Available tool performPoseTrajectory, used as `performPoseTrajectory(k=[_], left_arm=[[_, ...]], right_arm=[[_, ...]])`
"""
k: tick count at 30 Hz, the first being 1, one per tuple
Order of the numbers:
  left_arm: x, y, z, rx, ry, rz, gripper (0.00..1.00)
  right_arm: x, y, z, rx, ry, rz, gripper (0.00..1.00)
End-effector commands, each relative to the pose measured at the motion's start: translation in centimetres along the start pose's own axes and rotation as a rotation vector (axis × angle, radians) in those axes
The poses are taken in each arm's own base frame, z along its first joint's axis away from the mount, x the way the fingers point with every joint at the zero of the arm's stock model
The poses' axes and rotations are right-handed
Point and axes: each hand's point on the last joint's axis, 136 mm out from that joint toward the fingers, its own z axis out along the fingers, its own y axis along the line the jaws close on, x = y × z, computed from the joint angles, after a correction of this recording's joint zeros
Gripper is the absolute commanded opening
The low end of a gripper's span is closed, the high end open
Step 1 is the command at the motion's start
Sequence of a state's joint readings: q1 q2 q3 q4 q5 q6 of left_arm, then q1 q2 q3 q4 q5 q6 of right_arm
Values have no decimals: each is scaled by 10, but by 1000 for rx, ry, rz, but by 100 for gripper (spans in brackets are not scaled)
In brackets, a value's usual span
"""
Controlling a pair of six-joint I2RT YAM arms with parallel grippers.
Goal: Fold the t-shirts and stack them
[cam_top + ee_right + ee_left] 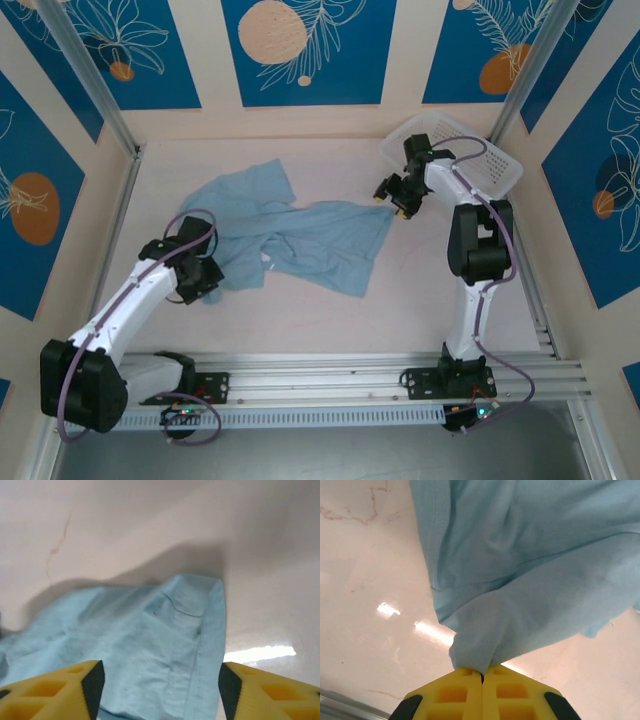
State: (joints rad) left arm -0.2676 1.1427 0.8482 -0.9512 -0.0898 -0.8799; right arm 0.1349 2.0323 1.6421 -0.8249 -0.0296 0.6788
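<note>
**Mia:** What is the left arm doing?

**Ben:** It reaches low over the table (pixel 430 310), forward and a bit to the right. The left gripper (pixel 482 672) has its yellow fingers squeezed tight on a bunch of the sky-blue t-shirt (pixel 290 235).

**Mia:** And the right arm?

**Ben:** It stands up tall, then bends left toward the shirt's right edge. The right gripper (pixel 160 685) has its fingers wide apart. It holds nothing. The shirt's hemmed corner lies under them.

**Mia:** Where is the shirt?

**Ben:** In the middle of the table, all crumpled, lying between the two grippers.

**Mia:** Is anything in the way?

**Ben:** A white basket (pixel 470 160) with holes sits in the far right corner, just behind the right wrist. Walls close in the sides and back. A metal rail (pixel 380 365) runs along the near edge. There is bare table between the shirt and the rail.
</note>
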Motion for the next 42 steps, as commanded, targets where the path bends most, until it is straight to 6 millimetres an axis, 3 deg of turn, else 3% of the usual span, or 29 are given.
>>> performPoseTrajectory(k=[1, 6, 10, 17, 26, 35, 42], left_arm=[[9, 13, -2, -31, 29, 6, 0], [11, 12, -1, -18, 30, 13, 0], [10, 7, 0, -8, 42, 31, 0], [6, 0, -2, 16, 39, 40, 0], [7, 0, -3, 22, 36, 39, 0], [5, -3, -4, 31, 36, 39, 0], [3, -8, -6, 46, 31, 31, 0]], right_arm=[[58, -5, -29, -5, 54, 3, 64], [121, -17, -13, -132, 125, 58, 45], [143, -22, 13, -161, 177, 57, 43], [150, -29, 41, -170, 208, 12, 43], [164, -25, 44, -166, 245, 26, 26], [168, -24, 23, -126, 234, 25, 14], [177, -19, 4, -110, 249, 20, 12]])
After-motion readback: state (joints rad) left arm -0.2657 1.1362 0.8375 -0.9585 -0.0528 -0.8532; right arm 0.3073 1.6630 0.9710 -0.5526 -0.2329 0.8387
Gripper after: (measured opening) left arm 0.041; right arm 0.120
